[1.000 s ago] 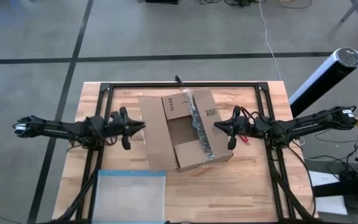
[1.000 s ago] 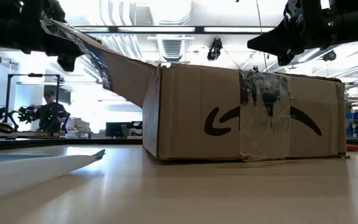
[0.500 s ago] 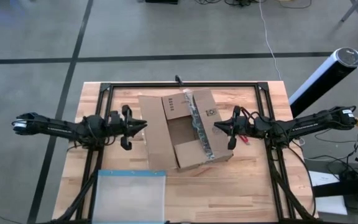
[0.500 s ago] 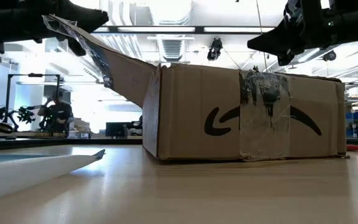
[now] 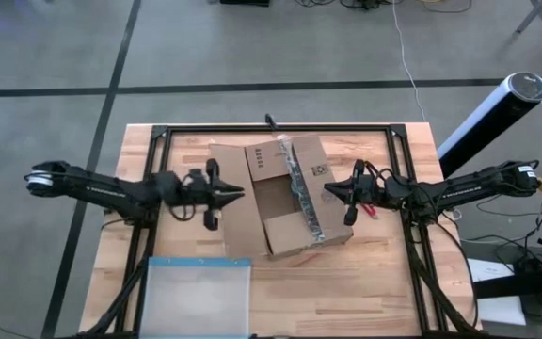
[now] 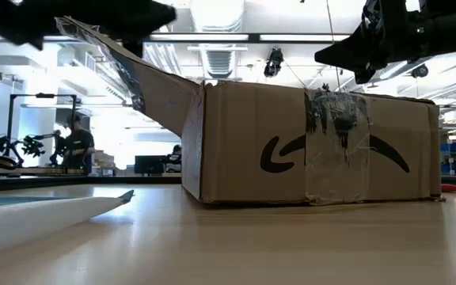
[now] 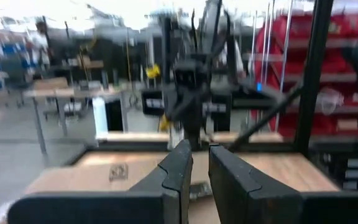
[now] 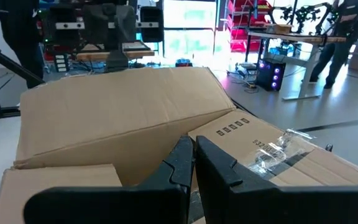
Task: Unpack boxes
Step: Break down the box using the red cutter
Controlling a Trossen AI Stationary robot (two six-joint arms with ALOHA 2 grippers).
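The brown cardboard box [image 5: 276, 196] stands on its base at the table's middle, top open. Its left flap [image 6: 145, 75] slants up and outward, and a taped flap [image 5: 301, 188] lies along the right side. My left gripper [image 5: 241, 195] is level above the left flap, pointing at the opening, with a narrow gap between its fingers [image 7: 201, 163]. My right gripper [image 5: 326, 193] is shut and hovers over the box's right edge, clear of the top [image 6: 335, 93] in the low view. My left gripper reaches level from the table's left over the raised left flap [image 6: 93, 39]. Whether it touches the flap, I cannot tell. Nothing shows between its fingers.
A clear plastic pouch with a blue edge [image 5: 199, 297] lies at the near left. A small red tool [image 5: 374, 210] lies right of the box, under my right arm. Black frame rails [image 5: 280, 129] border the table. People stand in the room beyond.
My left gripper has gone toward the table's right edge, from beside the left flap's outer edge to above the flap, nearer the opening. The box and its flaps have stayed as they were.
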